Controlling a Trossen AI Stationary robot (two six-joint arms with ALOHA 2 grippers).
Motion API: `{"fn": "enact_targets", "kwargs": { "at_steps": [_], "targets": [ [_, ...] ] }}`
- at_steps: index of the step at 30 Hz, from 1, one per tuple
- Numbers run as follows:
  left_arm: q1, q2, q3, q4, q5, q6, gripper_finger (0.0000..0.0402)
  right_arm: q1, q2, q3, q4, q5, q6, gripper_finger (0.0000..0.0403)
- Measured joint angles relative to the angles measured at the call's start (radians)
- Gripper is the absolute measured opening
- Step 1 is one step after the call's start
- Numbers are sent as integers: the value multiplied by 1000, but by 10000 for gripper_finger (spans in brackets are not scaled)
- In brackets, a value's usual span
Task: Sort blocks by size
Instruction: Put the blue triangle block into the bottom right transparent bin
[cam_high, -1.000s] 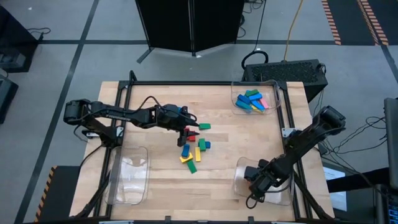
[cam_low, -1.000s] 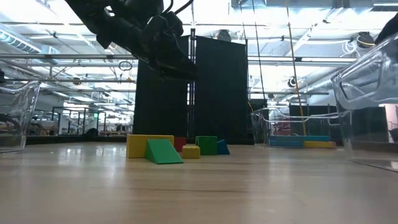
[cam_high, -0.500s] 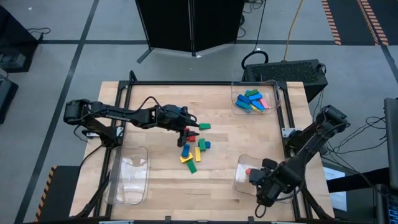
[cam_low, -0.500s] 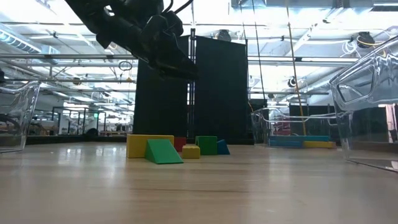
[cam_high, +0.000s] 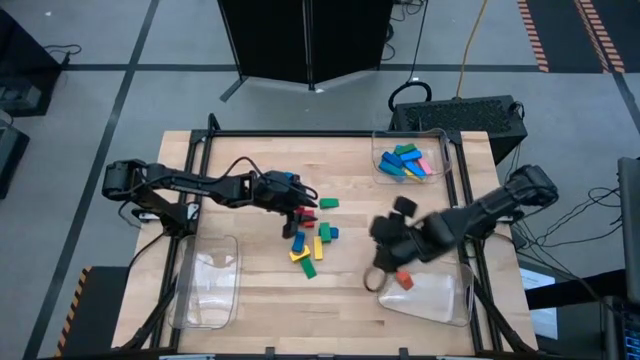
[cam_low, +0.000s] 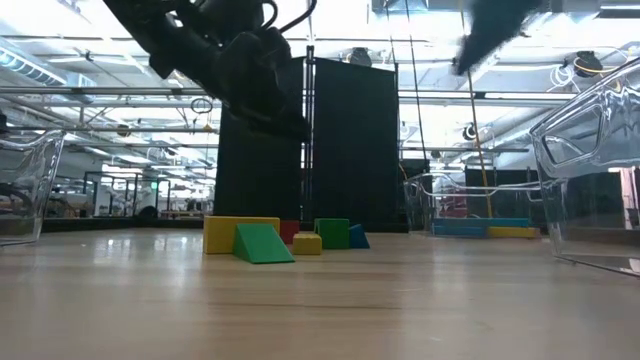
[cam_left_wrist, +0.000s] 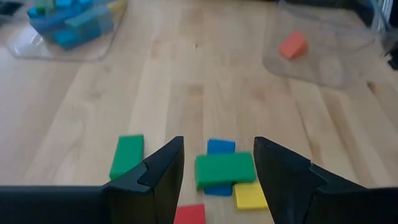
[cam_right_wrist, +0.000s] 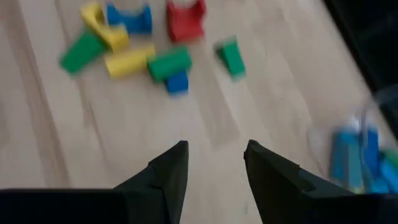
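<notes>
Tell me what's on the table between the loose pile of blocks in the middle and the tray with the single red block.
Nothing: in the high view only bare wood separates the pile from the tray holding the red block. The right gripper hangs above that stretch.

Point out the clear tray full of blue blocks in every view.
High view: tray at the table's far right corner.
Low view: tray right of centre, at the back of the table.
Left wrist view: tray far beyond the jaws, across bare wood.
Right wrist view: tray at the picture's edge, blurred.
Shared landmark: the pile of loose blocks mid-table.
</notes>
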Motion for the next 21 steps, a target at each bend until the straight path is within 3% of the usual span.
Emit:
{"fn": "enact_targets", "kwargs": {
  "at_steps": [4, 9, 15, 21],
  "targets": [
    [0, 0, -20, -12, 1, 41, 194, -107, 12, 0, 179, -40, -245, 164],
    [3, 0, -49, -4, 2, 108, 194, -215, 60, 0, 286, -147, -430, 206],
    [27, 0, -106, 34, 8, 151, 194, -296, 196, 0, 364, -227, -540, 258],
    [49, 0, -171, 112, 11, 171, 194, -353, 312, 0, 398, -335, -609, 278]
  ]
}}
